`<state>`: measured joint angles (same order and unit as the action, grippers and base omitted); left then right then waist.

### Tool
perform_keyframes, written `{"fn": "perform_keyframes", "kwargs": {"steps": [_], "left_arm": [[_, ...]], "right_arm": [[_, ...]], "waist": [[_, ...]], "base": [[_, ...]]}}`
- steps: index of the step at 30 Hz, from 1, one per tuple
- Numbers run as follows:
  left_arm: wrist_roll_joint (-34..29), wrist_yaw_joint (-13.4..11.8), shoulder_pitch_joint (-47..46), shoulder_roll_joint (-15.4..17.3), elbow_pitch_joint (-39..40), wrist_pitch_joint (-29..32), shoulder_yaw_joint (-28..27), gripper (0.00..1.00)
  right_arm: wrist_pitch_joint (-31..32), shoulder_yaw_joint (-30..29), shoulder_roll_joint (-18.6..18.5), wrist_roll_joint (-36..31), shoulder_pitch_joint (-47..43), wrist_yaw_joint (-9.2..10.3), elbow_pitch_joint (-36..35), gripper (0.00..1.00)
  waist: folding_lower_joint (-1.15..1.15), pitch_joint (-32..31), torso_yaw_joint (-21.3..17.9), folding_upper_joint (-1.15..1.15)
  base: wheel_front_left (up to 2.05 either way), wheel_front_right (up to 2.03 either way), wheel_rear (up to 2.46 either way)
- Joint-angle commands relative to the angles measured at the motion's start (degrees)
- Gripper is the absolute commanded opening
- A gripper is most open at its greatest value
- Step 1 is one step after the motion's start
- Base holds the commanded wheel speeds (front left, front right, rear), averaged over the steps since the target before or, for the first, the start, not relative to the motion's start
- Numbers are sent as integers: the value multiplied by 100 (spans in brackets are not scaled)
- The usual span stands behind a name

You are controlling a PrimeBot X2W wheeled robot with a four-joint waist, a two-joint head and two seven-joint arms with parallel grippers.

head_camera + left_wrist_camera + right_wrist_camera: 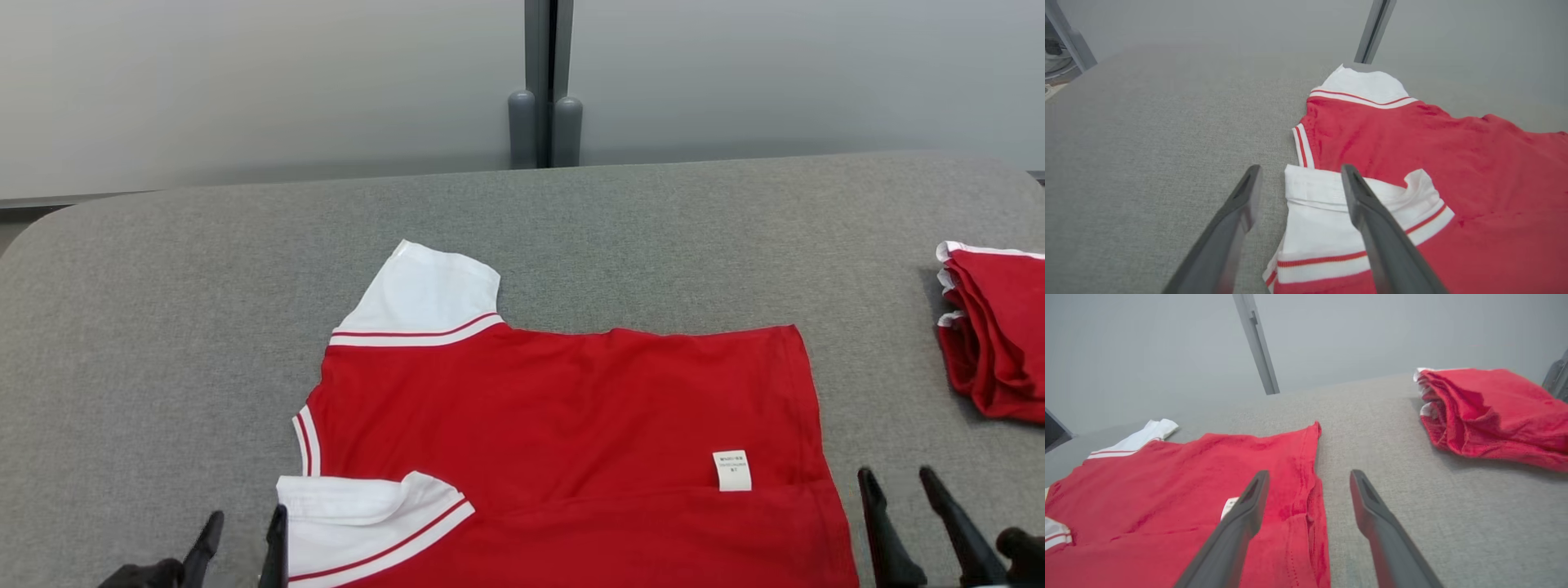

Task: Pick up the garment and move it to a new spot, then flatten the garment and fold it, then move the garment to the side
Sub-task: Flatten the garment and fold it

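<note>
The left pincer stands spread and empty at the near white sleeve of the red shirt. The right pincer, also spread and empty, sits beside the hem. The shirt lies spread mid-desk; a folded red pile rests well right.

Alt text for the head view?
A red short-sleeved shirt with white striped sleeves lies spread on a grey fabric-covered table. The open left gripper and right gripper flank its near edge; folded red garments sit far right.
</note>
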<state>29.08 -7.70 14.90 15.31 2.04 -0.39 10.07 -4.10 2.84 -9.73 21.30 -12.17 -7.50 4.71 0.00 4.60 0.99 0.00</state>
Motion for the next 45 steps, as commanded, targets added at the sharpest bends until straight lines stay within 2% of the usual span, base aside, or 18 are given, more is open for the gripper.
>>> {"fn": "perform_keyframes", "kwargs": {"steps": [1,8,19,23,27,29,30,34,39,45], "left_arm": [[-217,-119,-168,78,121,-223,-69,100],[-641,-357,-425,182,615,-734,-211,100],[-708,-535,-340,207,1012,-543,-159,100],[-648,-393,-697,217,943,-372,-33,100],[-520,-16,-1610,141,671,-122,270,100],[-437,236,-2236,103,309,24,403,100],[-378,499,-2890,100,-284,168,516,100],[-255,969,-4087,75,-1555,500,684,100],[-188,1264,-5220,195,-3204,894,762,100],[-66,1398,-6125,313,-4791,1333,797,100]], "right_arm": [[-110,-91,-40,-159,134,2,-313,100],[103,-169,-75,-479,450,1,-1291,100],[301,-204,124,-527,404,2,-1586,100],[328,-187,188,-591,531,1,-1649,100],[342,-101,269,-623,735,1,-1727,100],[320,-29,304,-650,866,2,-1733,100],[295,29,335,-674,964,2,-1686,100],[193,140,383,-690,1173,2,-1572,100],[94,352,422,-659,1411,2,-1417,100],[0,414,457,-599,1586,2,-1221,100]], "waist": [[0,-41,-59,0],[0,-179,-224,0],[0,-55,-239,0],[0,200,-310,0],[0,700,-450,0],[0,957,-539,0],[0,1160,-629,0],[0,1478,-850,0],[0,1713,-1140,0],[0,1900,-1325,0]], "base": [[0,0,0],[0,0,0],[0,0,0],[0,0,0],[0,0,0],[0,0,0],[0,0,0],[0,0,0],[0,0,0],[0,0,0]]}}
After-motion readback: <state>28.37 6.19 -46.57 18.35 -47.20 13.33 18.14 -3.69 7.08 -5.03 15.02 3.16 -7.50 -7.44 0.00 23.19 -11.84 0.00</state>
